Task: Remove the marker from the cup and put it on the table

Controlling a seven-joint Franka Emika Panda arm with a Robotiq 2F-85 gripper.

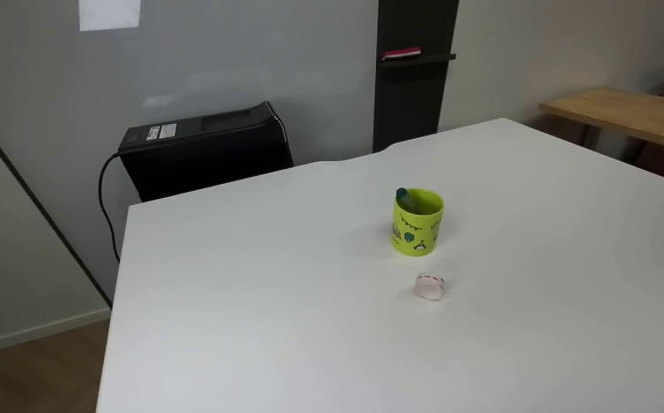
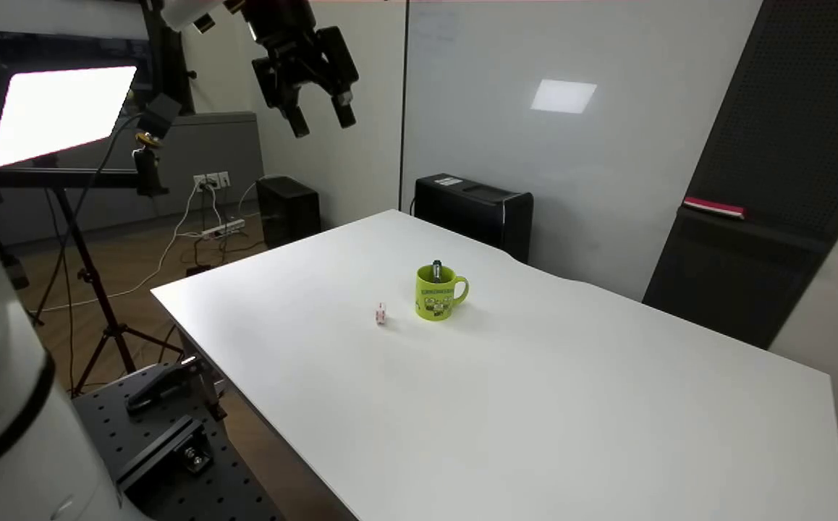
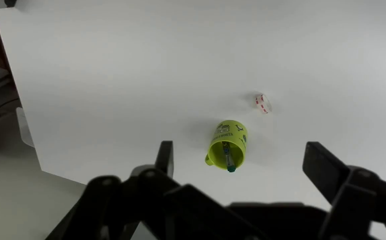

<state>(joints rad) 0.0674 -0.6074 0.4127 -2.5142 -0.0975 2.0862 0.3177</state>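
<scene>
Wrist view, item sought: marker [image 3: 228,156], green-capped, aslant inside the cup [image 3: 230,135], capped end at the rim near six o'clock of the mouth and reaching just past it. Holder: that cup, lime green, upright on the white table [image 3: 123,100], handle [image 3: 208,160] at eight o'clock. Neighbour: clear ring [image 3: 261,103], red-marked, at one o'clock from the cup, apart.

Tool, in an exterior view: claw [image 2: 323,124], jaws wide, nothing held; up at eleven o'clock from the cup, well apart.

Step in hand, as judged: approach to the grasp, removal not yet done. Recommended handling, clock as in the wrist view: come down over six o'clock of the mouth, not over the middle of the cup. With the jaws at nine and three o'clock, they should close nearly square across the marker; little turning seems needed. Narrow them above the rim, since at this width they might straddle the cup and clamp its wall. Take the capped end only, shallow, leaving the handle alone. Draw up slowly along the lean; should the cup rock, pause. Set-down: flat on the table, at ten o'clock from the cup, away from the clear ring; release low, against rolling.
</scene>
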